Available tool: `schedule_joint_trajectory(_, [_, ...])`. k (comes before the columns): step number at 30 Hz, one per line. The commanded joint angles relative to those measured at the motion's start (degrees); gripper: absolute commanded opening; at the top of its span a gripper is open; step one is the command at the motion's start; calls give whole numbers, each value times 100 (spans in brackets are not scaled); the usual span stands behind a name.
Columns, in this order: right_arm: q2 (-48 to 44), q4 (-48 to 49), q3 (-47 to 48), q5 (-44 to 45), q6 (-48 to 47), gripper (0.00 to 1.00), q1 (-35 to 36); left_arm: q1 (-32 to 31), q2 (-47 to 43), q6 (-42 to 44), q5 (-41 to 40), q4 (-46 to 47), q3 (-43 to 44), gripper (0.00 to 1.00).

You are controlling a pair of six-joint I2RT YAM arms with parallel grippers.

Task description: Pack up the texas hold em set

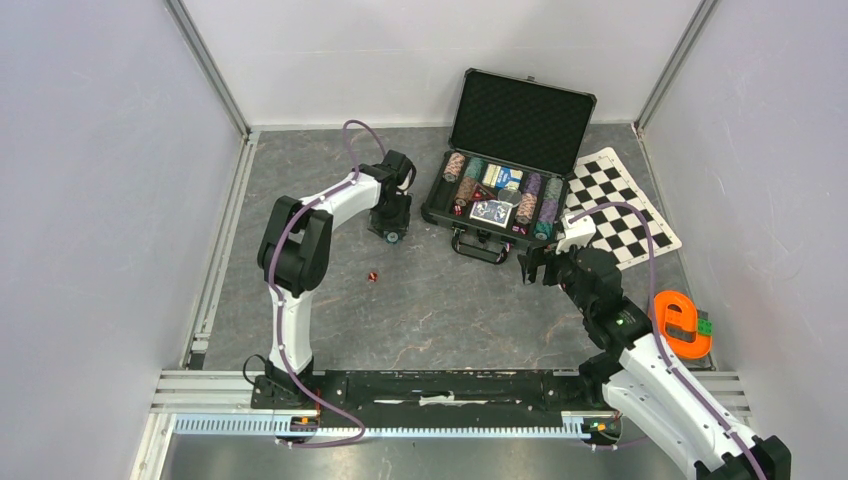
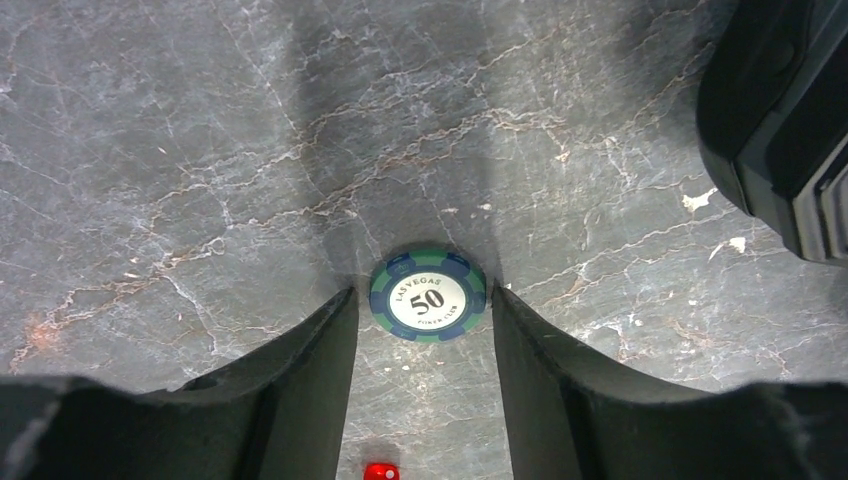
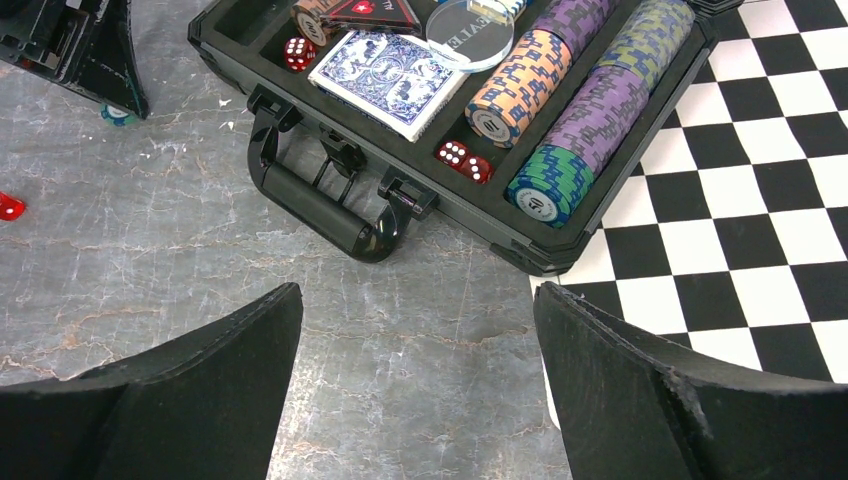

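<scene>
Left wrist view puts a loose poker chip [image 2: 428, 295], green and blue with a 50 on its face, flat on the table between the tips of my left gripper [image 2: 422, 300]. The jaws stand apart, one fingertip just beside the rim on each side. I cannot tell whether either one touches it, and I read nothing as gripped yet. A small red die [image 2: 380, 471] lies loose on the table closer to the wrist.

From the top camera, the case [image 1: 505, 150] sits near the left arm's right side with its lid up and its rows of chips, cards and dice already in their slots. My right gripper [image 3: 417, 300] hangs spread and empty over bare table just in front of the case handle [image 3: 330, 205].

I judge this to be the pick-up of the stray chip. A flat chip leaves little edge to catch, so the next move calls for closing squarely on the rim, low against the table, lifting without tipping it, then carrying it to a chip slot. The die comes after that.
</scene>
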Motion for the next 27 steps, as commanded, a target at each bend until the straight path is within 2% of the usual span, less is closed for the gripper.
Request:
schedule_joint_trajectory(1, [-52,117,25,83,59,91,-10,12,134,157,307,-373,27,56])
schedule_joint_trajectory(9, [-59,77,15,44,111,91,-6,5,60,156,307,-338,21,48])
schedule_joint_trajectory(16, [246,-9,110,-329,144,91,-10,3,-441,331,325,292,-310,47])
schedule_joint_trajectory(20, [302,58,121,-550,160,92,-5,-19,-984,322,359,800,-786,47])
schedule_joint_trajectory(27, [937,61,423,-1306,456,92,-10,-144,-1932,160,1231,1722,-1735,47])
